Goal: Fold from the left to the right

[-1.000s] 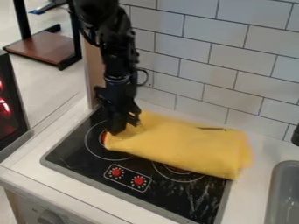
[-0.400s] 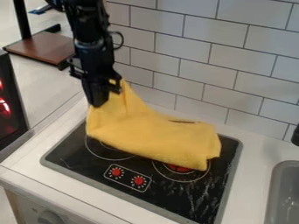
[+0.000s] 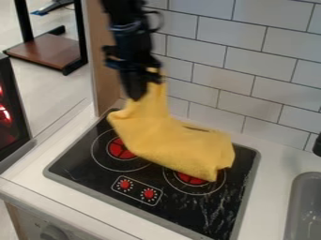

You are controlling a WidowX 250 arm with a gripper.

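Gripper (image 3: pixel 144 89) clamped on the raised left end of the yellow cloth (image 3: pixel 175 145), which slopes down below and rightward of it onto the cooktop (image 3: pixel 188 206). I'd call the fold part-made: left end lifted, with carrying it over and laying it down left. I can't make out how much is pinched, nor the underside.

Below me: white worktop (image 3: pixel 271 180), carrying black stove plate (image 3: pixel 188 211) with grey rim. I note yellow cloth (image 3: pixel 179 145) lying partly on plate, overlapping right burner (image 3: pixel 190 179); left burner (image 3: pixel 119 149) largely uncovered. Two red dials (image 3: pixel 149 192) near plate's front edge. Grey sink (image 3: pixel 307 206) at worktop's right, apart from plate.
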